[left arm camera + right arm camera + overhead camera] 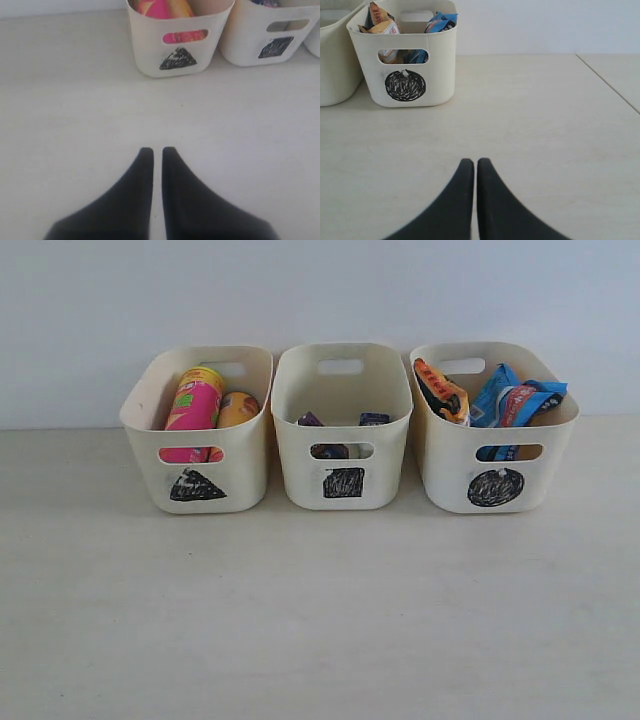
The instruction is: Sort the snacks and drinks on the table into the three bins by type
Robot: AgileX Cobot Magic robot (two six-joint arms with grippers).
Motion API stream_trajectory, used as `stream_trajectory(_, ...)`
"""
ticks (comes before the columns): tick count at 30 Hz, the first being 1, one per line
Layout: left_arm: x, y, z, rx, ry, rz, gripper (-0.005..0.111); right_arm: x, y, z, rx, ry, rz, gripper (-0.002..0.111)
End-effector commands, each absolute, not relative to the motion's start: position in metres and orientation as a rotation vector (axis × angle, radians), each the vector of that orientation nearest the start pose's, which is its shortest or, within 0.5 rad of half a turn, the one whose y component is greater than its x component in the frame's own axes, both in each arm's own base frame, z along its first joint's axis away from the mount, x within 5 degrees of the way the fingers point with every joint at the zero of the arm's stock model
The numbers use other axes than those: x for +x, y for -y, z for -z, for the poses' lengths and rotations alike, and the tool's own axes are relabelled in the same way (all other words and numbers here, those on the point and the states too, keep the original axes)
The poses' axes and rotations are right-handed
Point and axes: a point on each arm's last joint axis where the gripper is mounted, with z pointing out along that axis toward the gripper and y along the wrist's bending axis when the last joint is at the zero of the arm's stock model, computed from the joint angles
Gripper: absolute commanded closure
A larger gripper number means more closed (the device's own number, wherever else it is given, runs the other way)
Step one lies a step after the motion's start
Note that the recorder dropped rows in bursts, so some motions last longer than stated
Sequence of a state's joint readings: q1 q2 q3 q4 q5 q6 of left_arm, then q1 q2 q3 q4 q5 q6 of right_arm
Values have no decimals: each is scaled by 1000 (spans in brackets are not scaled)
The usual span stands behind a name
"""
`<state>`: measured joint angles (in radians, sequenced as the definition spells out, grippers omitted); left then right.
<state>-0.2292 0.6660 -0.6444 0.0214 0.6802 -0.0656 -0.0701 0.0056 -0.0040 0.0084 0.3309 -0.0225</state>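
1. On the surface [320, 620], three bins stand side by side in a row at the back: left bin [245, 475], middle bin [300, 475], right bin [440, 475].
2. In the left bin, the taller chip tube [194, 405] stands left of the shorter chip tube [238, 408].
3. In the middle bin, small boxes [374, 419] sit low.
4. In the right bin, one packet [441, 390] stands at the left and the other packets [518, 400] at the right, all above the rim.

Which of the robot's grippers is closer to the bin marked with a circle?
Right. The right gripper has the circle bin ahead of it, apart from it. The left gripper faces the triangle bin, at the other end of the row.
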Motion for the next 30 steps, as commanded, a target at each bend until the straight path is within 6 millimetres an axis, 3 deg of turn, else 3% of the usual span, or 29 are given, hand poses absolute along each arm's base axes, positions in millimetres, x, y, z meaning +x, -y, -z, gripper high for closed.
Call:
stream_trajectory(1, 111, 25, -297, 180, -2071, 158, 103, 54, 3, -184, 46, -1809, 58, 109)
stream_trajectory(13, 96, 22, -236, 265, -1899, 109, 103, 54, 3, -184, 46, -1809, 58, 109)
stream_trajectory(21, 68, 14, -210, 294, -1751, 52, 103, 54, 3, -184, 46, -1805, 59, 109)
stream_trajectory(26, 61, 9, -192, 236, -1745, 34, 103, 54, 3, -184, 46, -1805, 59, 109)
stream_trajectory(30, 56, 6, -189, 202, -1748, 23, 103, 54, 3, -184, 46, -1805, 59, 109)
